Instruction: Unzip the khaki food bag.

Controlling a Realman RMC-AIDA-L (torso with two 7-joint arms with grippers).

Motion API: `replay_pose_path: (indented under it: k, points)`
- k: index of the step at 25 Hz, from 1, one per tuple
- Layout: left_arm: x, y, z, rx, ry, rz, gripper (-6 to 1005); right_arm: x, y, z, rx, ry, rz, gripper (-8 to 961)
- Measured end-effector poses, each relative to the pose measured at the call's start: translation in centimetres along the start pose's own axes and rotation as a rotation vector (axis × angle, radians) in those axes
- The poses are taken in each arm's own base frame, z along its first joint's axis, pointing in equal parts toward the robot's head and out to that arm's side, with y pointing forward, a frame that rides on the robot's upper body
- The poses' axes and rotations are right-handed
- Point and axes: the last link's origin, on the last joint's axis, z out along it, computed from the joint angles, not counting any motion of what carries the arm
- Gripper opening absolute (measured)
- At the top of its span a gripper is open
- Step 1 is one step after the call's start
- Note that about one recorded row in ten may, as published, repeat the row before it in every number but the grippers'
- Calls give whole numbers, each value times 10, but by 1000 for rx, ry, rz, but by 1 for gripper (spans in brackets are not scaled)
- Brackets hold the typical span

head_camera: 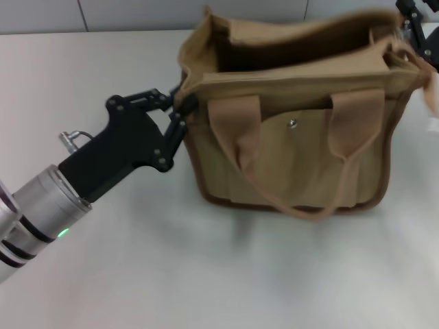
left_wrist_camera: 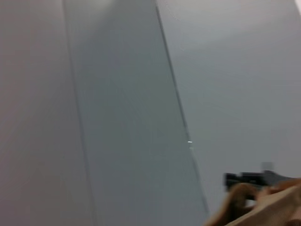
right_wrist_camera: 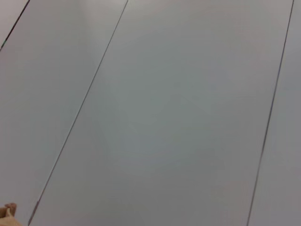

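Note:
The khaki food bag (head_camera: pixel 295 137) stands upright on the white table, front pocket with a metal snap (head_camera: pixel 293 124) facing me and one looped strap handle hanging down its front. Its top gapes open and shows a dark inside; I cannot make out the zipper pull. My left gripper (head_camera: pixel 180 110) is shut on the bag's left end near the top edge. My right gripper (head_camera: pixel 417 31) is at the bag's top right corner, partly out of frame. A tan piece of the bag (left_wrist_camera: pixel 275 207) shows in the left wrist view, and a tiny tan bit (right_wrist_camera: pixel 8 210) in the right wrist view.
The white table (head_camera: pixel 206 274) stretches in front of and to the left of the bag. A grey panelled wall (head_camera: pixel 137 14) stands behind it and fills both wrist views. A black part (left_wrist_camera: pixel 249 179) shows beyond the bag in the left wrist view.

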Motion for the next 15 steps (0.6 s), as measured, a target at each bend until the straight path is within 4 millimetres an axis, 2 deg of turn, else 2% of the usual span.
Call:
replay_pose_path:
  k: [2,4,5,6,9,12,15]
  points:
    - [-1,-2,-4,48,2,2,101,-1,2,-15,12,-6,8,168]
    - [-1,-3,-9,109,5,13,127,-1,2,-21,21,-8,13,177]
    - [-1,-4,-12,132,8,21,140,-2,3,-35,55,-14,27,182]
    - [-1,-3,-16,154,11,28,153,-2,3,-35,55,-14,27,220]
    - [2,-3,-26,198,29,37,191,-4,2,-63,144,-18,48,333]
    - [5,-3,-37,233,44,35,289,-6,2,-86,210,-13,61,456]
    - [5,-2,-40,229,48,34,387,-7,5,-107,257,3,77,595]
